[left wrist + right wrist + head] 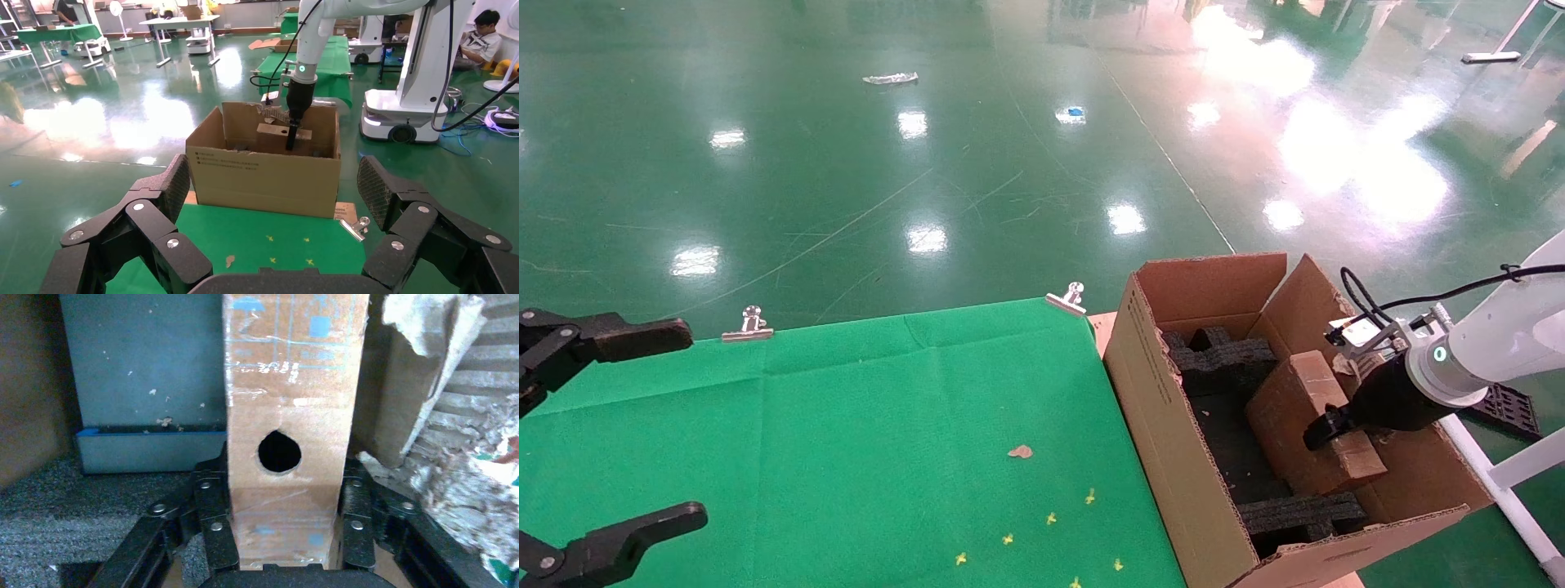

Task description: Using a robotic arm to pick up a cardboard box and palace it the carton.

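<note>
In the head view I see the right gripper (1328,430) of the robotic arm (1500,335) reaching down into the carton (1164,425), which stands at the right edge of the green table (846,425). It pinches the cardboard box (1307,416), which is inside the carton, tilted, with its low end near a strip of black foam (1299,514). More black foam (1222,355) lies at the far side of the carton. The left gripper (617,425) is parked over the left side of the table, with its two black fingers spread wide apart. Two metal clips (750,324) hold the green cloth at the far edge of the table. A small brown scrap (1020,451) lies on the cloth.

In the left wrist view, the left gripper (269,202) is empty and wide open; I see its fingers (153,214) on both sides of the picture. Behind them the carton (263,177) stands at the table edge, and the robotic arm (309,37) comes down into it from above. The cardboard box (275,131) is under this arm, inside the carton, above the near wall. A person (483,37) sits far in the background.

In the right wrist view, the right gripper (284,508) is pressed on both broad sides of the cardboard box (287,404). The face with a round hole (279,452) is turned to the camera. A torn carton wall (465,465) is just beside the box, and grey foam (73,508) is on the other side.
</note>
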Motion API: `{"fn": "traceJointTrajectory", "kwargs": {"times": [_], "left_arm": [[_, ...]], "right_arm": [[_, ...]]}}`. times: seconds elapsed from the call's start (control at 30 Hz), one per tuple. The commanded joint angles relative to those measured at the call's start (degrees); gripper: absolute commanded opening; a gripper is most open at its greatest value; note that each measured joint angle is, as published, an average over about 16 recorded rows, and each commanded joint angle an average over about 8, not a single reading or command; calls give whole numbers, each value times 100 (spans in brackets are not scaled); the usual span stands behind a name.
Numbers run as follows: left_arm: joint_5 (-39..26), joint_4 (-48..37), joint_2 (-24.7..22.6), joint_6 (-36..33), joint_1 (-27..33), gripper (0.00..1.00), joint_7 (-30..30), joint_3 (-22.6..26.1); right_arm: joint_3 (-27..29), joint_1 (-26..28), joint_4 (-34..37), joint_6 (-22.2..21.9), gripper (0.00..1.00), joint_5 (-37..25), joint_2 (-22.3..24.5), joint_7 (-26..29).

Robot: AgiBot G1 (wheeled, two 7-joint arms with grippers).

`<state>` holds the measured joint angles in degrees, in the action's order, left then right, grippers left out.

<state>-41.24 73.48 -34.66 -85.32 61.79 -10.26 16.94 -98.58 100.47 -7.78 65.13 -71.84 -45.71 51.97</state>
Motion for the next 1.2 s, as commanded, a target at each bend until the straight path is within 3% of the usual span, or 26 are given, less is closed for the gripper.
{"fn": "traceJointTrajectory", "kwargs": {"times": [0.03, 0.53, 1.03, 1.2], "left_arm": [[0, 0, 0, 0, 0, 100, 0, 1], [4, 0, 2, 2, 1, 100, 3, 5], [7, 0, 4, 4, 2, 100, 5, 10], [8, 0, 5, 5, 2, 100, 6, 11]], "right_arm": [[-1, 3, 30, 3, 100, -3, -19, -9], [97, 396, 57, 126, 100, 106, 25, -306], [493, 2596, -679, 627, 100, 421, 624, -1059], [627, 2985, -1183, 652, 100, 543, 945, -1216]]}}
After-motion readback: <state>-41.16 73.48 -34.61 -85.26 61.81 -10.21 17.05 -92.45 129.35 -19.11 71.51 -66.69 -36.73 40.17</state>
